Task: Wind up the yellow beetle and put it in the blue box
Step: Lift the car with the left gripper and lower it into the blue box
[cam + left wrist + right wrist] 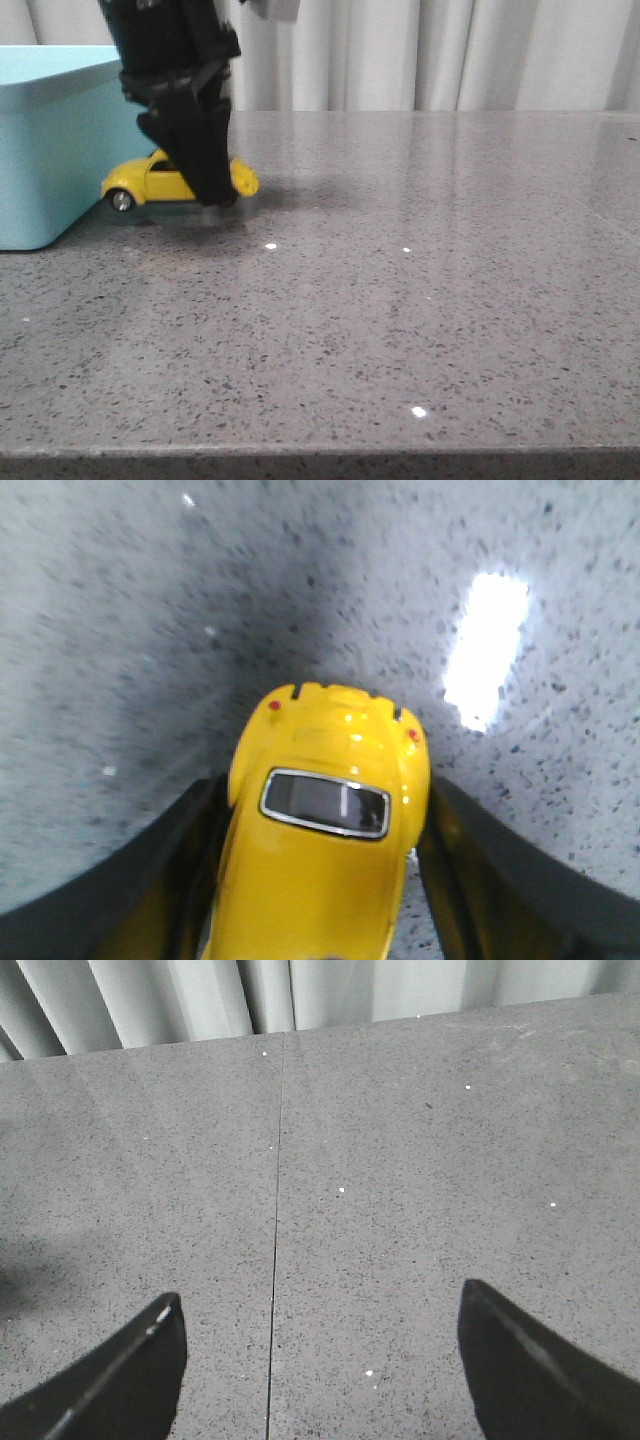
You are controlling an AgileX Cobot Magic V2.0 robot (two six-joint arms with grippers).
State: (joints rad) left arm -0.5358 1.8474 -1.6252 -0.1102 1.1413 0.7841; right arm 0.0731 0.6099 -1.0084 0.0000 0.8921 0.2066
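Small glossy yellow beetle toy car (150, 180) down on the speckled grey stone counter (400, 300), just right of the large pale turquoise plastic box (50, 150). Left end effector (208, 190) closed around its body, wheels apparently on the surface. Right end effector (320, 1360) wide open, empty. Winding probably under way; storing not yet done.

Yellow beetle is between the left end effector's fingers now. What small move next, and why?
Probably drag it backward along the table to wind it. The left end effector has its fingers on both sides of the yellow beetle, whose wheels look to be on the table beside the blue box. Whether the grip is firm cannot be told, so pull slowly.
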